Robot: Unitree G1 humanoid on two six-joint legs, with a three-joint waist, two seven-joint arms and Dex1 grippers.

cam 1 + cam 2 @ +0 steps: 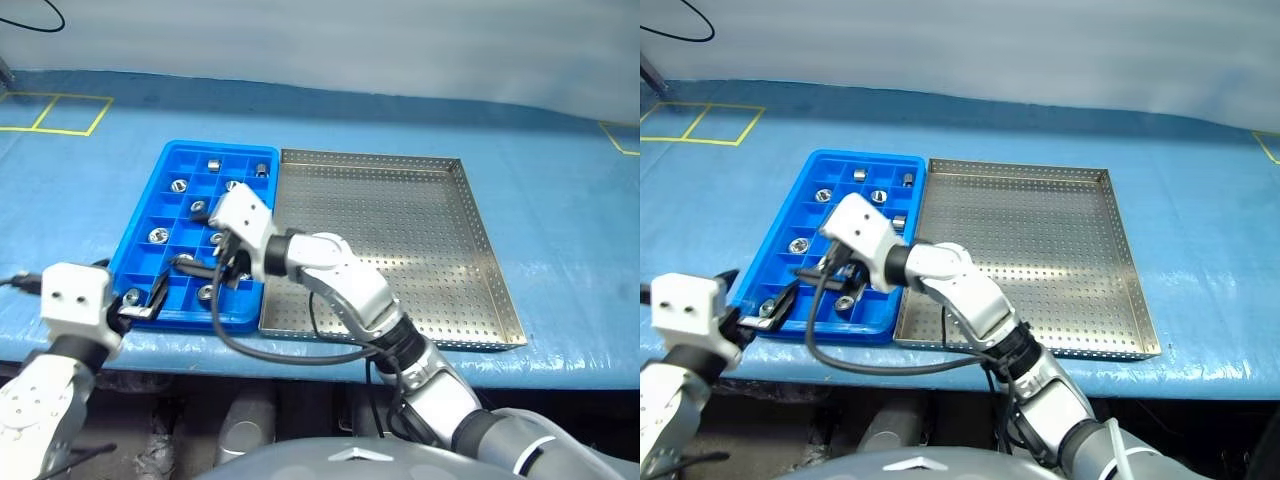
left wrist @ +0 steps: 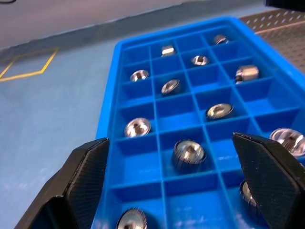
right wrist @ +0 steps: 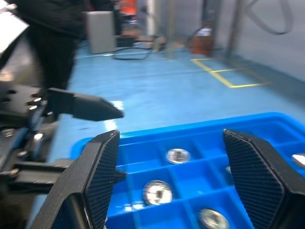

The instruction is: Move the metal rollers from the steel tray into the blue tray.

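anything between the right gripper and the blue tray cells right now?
Nothing visible. The right gripper hangs open and empty over the blue tray, with open cells directly beneath. Metal rollers sit in several compartments. The open left gripper is at the tray's near corner, off to the side. The steel tray looks empty.

Right hand [image 1: 205, 268] hides some blue tray [image 1: 170, 170] compartments (near corner).

Open room above steel tray [image 1: 400, 230]
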